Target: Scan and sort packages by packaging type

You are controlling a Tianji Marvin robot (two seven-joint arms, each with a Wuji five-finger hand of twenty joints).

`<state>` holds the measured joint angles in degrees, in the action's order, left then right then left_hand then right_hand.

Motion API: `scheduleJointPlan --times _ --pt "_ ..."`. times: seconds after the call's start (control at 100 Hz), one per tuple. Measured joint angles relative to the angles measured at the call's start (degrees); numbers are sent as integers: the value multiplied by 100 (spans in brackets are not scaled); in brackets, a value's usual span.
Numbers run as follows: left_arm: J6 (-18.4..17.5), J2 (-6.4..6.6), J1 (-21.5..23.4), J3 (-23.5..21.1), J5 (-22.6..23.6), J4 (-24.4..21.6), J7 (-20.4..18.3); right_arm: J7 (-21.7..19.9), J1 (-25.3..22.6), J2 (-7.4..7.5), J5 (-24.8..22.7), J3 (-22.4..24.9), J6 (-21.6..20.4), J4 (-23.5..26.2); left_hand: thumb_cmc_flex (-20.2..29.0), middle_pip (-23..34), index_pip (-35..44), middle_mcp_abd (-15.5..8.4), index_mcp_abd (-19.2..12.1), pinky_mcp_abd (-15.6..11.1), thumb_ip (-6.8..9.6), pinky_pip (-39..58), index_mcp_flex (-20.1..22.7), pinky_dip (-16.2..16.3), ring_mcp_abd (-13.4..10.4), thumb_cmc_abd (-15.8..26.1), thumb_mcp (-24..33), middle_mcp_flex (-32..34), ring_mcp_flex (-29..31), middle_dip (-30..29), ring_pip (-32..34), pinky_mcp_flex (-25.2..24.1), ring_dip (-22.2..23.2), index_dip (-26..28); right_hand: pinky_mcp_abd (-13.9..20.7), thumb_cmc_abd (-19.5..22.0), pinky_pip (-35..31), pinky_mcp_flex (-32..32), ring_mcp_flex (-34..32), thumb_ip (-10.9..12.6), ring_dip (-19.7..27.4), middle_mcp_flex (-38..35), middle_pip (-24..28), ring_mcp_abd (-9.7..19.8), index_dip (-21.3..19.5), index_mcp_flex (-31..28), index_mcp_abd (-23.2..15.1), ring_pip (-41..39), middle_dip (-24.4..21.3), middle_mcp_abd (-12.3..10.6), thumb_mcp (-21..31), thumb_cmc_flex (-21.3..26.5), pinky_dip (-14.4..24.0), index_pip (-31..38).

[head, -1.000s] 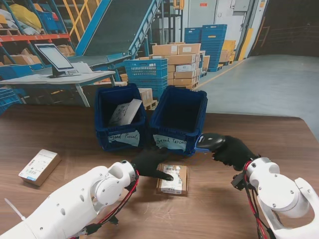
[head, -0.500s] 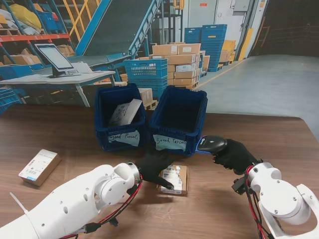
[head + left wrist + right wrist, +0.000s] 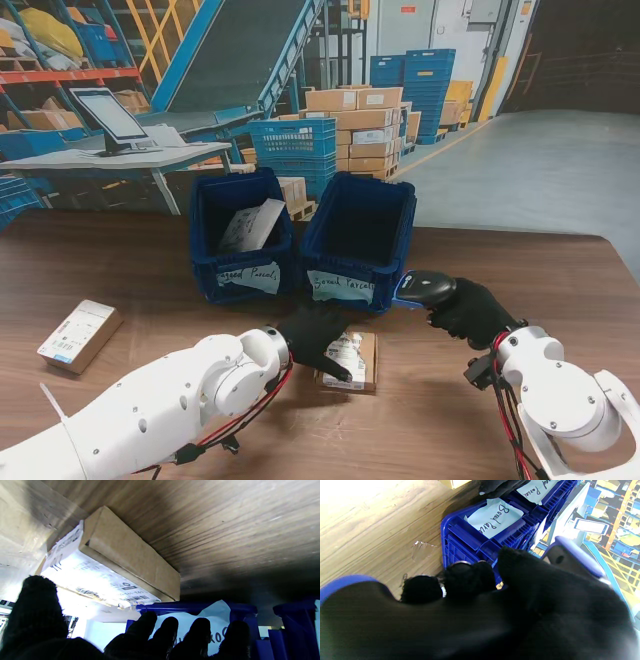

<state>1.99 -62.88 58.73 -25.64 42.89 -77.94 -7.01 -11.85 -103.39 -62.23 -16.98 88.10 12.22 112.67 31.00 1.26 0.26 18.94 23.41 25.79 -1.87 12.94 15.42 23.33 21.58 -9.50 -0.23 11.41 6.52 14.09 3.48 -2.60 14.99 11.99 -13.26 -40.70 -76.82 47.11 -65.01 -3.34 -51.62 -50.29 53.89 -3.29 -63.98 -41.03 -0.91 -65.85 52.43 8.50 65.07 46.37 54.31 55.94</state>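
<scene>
The left robot hand [image 3: 315,335] covers the near-left corner of the small box [image 3: 352,361], but it is open and does not grip the box. The scanner [image 3: 424,289] handle is buried in the right robot hand [image 3: 472,311]. The box's label print is too small to read.

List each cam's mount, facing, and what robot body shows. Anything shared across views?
Stand: above the shoulders, looking down at the table; both arms, left hand, right hand holding the scanner.
Left wrist: along the fingers, at the small box.
Right wrist: along the fingers, at the right bin.
Shared: the small box and the right bin also show in the stand view.
</scene>
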Motion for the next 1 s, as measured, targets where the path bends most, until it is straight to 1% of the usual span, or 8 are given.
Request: scheduleJointPlan --times 0.06,0.19,0.41,0.55,0.67,0.79,0.87,1.0 --pt "43 -12 -45 60 1 3 -42 2 1 -3 6 0 0 -2 0 -12 -27 2 16 0 0 0 0 0 0 0 0 -132 0 -4 0 0 0 -9 0 0 0 0 0 0 0 0 0 0 -1 0 0 0 0 0 0 0 0 0" --pt "143 -43 -137 215 72 40 -43 18 1 -7 19 1 0 -5 0 -12 -28 3 19 0 0 0 0 0 0 -1 0 -139 0 -11 0 0 -5 -21 -2 0 0 0 0 0 -1 0 0 0 -3 0 0 0 0 0 0 1 0 0" --pt "174 -99 -213 311 0 135 -43 37 -2 -14 46 11 -1 -11 0 -12 -33 3 34 0 0 -12 -89 0 0 -2 0 -139 -50 -16 0 -1 -55 -82 -3 0 0 0 0 0 -1 0 0 0 -8 0 0 0 0 0 0 8 0 0" --pt "121 -116 -276 389 -61 206 -51 13 -5 -14 51 22 7 -12 0 -12 -39 4 35 1 0 -69 -133 0 0 -19 0 -140 -50 -25 0 -8 -58 -85 -3 0 1 0 0 0 -1 0 0 0 -9 0 0 0 0 0 0 24 0 0" --pt "85 -117 -272 340 -88 202 -101 12 -9 -14 48 32 7 -1 0 -12 -39 4 35 1 0 -71 -133 0 0 -80 0 -140 -50 -27 0 -10 -58 -89 -3 0 1 0 0 0 -2 0 0 0 -9 0 0 0 0 0 0 24 1 0" --pt "81 -115 -267 316 -72 192 -107 18 -6 -14 40 32 29 14 0 -12 -39 4 38 2 0 -133 -133 0 0 -227 0 -140 -50 -34 0 -11 -60 -100 -3 0 1 0 0 0 -2 0 -1 0 -9 0 0 -1 0 0 0 24 1 0" --pt "31 -110 -314 378 -71 207 -113 22 -5 -14 33 32 62 43 1 -12 -39 4 39 4 0 -139 -133 0 0 -304 -1 -140 -50 -36 0 -12 -60 -106 -4 0 1 0 0 0 -2 0 -1 0 -10 0 0 -1 1 0 0 24 1 0" --pt "-21 -108 -427 485 -86 221 -260 29 -15 -18 25 52 92 98 3 -12 -38 5 40 4 0 -140 -133 0 0 -362 -1 -140 -50 -37 0 -14 -61 -107 -4 0 1 -1 0 0 -3 0 -2 0 -10 0 0 -1 2 0 0 25 1 0"
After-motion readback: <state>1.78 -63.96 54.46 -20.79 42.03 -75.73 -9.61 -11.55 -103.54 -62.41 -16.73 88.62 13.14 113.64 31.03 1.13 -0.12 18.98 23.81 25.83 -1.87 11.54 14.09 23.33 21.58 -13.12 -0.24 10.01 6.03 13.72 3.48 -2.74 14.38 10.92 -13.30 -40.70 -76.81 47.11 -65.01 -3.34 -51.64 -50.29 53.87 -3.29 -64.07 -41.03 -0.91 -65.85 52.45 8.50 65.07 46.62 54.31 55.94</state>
